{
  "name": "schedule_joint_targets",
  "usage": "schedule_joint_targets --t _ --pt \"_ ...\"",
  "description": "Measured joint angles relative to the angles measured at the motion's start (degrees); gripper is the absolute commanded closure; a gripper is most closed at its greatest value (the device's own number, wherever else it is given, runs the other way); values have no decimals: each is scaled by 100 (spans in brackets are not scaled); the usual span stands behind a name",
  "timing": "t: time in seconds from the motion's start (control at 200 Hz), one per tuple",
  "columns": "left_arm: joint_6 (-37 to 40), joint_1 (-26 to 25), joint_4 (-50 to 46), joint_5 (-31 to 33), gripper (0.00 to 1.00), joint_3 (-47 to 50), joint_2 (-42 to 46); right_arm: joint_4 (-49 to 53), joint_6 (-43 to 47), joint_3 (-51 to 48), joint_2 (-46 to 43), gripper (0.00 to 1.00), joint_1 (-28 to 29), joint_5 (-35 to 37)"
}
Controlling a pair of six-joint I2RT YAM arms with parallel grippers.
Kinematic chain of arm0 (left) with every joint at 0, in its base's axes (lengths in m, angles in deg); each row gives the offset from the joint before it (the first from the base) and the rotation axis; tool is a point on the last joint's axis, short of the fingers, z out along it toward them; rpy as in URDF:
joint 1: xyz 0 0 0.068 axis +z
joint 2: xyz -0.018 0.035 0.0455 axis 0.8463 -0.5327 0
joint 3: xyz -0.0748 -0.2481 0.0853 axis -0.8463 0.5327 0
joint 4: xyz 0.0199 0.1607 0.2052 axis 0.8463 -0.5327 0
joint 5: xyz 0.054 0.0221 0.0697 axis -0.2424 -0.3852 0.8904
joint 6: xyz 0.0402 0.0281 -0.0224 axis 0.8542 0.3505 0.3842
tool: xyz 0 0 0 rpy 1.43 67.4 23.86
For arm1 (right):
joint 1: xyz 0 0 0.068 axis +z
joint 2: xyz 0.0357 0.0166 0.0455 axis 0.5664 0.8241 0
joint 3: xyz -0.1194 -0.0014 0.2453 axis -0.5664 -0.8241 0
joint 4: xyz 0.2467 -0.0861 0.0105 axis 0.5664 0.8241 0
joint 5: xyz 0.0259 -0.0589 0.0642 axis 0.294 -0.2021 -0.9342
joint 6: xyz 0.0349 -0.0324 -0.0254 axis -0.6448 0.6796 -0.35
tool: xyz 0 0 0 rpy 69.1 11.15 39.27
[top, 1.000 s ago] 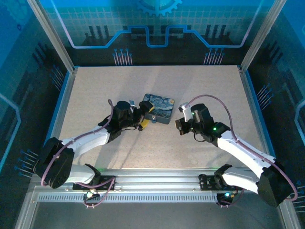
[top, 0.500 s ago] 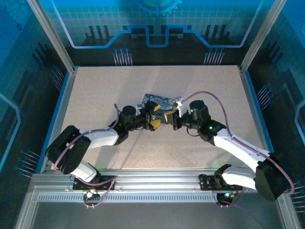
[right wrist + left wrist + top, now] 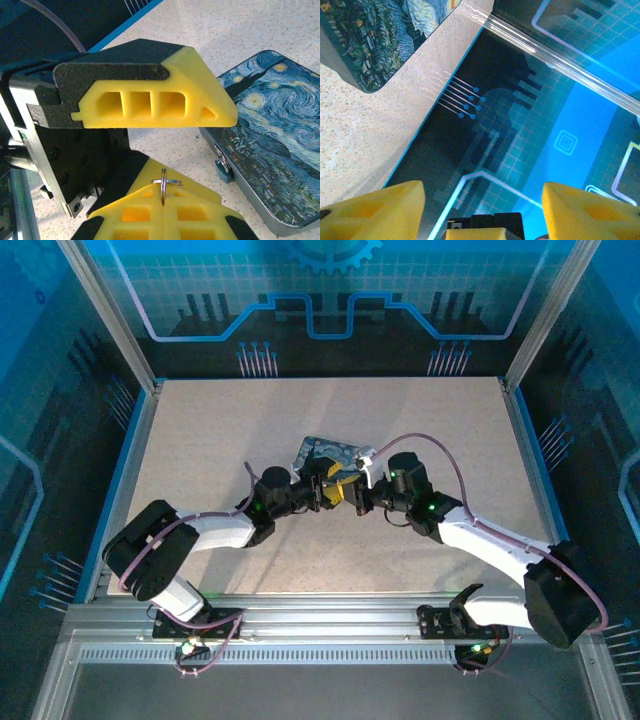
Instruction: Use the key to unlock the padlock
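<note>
My right wrist shows my right pincer (image 3: 163, 202) clenched on the key (image 3: 163, 186), ring poking out, beside the closed tin (image 3: 265, 140); my left wrist shows my left pincer (image 3: 482, 202) released.

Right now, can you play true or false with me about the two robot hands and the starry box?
1. The rectangular tin painted with a blue-and-yellow night sky lies on the speckled beige table. True.
2. The right gripper has its yellow foam pads spread wide apart. False: they are pressed together on the thin metal key, whose silvery ring sticks out above them.
3. The left gripper is clamped on the tin. False: its yellow fingers stand apart with nothing between them.
4. The tiny bluish padlock sits against the tin's side. True.
</note>
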Motion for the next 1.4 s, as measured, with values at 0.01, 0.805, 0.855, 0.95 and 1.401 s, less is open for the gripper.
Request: schedule_joint_targets --t 0.01,0.805,0.855,0.95,1.401 --pt "-24 0 4 4 46 2 0 -2 2 -2 0 100 0 0" --pt "92 -44 79 184 100 164 42 -201 -127 -332 -195 80 -103 -199" --pt "284 -44 42 243 100 164 87 -291 -236 -415 -284 75 -223 -361" --pt "778 -35 -129 326 100 155 278 -533 -468 -544 -448 65 -573 -798" --pt "4092 -35 -896 560 100 -391 1539 -2400 -2415 -673 -697 41 -1357 -2245"
